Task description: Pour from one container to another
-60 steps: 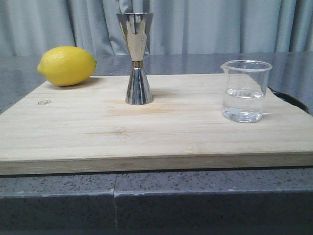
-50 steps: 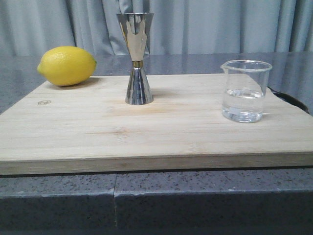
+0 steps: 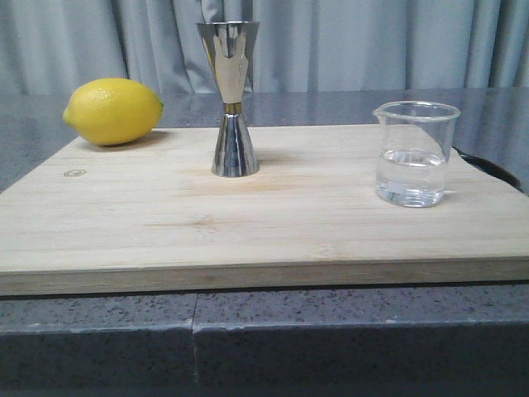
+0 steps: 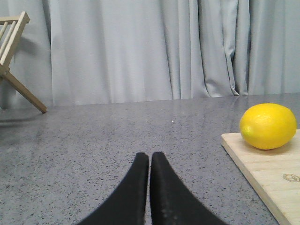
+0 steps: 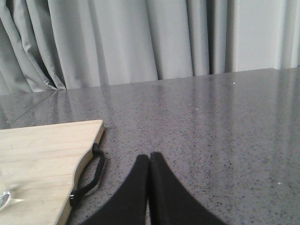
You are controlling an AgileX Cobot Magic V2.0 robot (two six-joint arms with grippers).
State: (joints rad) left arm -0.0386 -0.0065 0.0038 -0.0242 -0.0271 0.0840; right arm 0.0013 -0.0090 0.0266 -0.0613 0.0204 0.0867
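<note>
The clear glass beaker (image 3: 413,154), partly filled with clear liquid, stands on the right side of the wooden board (image 3: 264,223). The steel hourglass jigger (image 3: 231,99) with its gold waist band stands upright at the board's back centre. Neither gripper shows in the front view. In the left wrist view my left gripper (image 4: 149,155) is shut and empty over the grey counter, off the board's left side. My right gripper (image 5: 149,156) is shut and empty over the counter off the board's right side, beside the board's black strap (image 5: 92,177). A sliver of the beaker's base (image 5: 3,199) shows there.
A yellow lemon (image 3: 113,111) lies on the board's back left corner, also the lemon (image 4: 268,126) in the left wrist view. A wooden rack (image 4: 14,56) stands far left on the grey counter (image 3: 331,331). Grey curtains (image 3: 372,41) hang behind.
</note>
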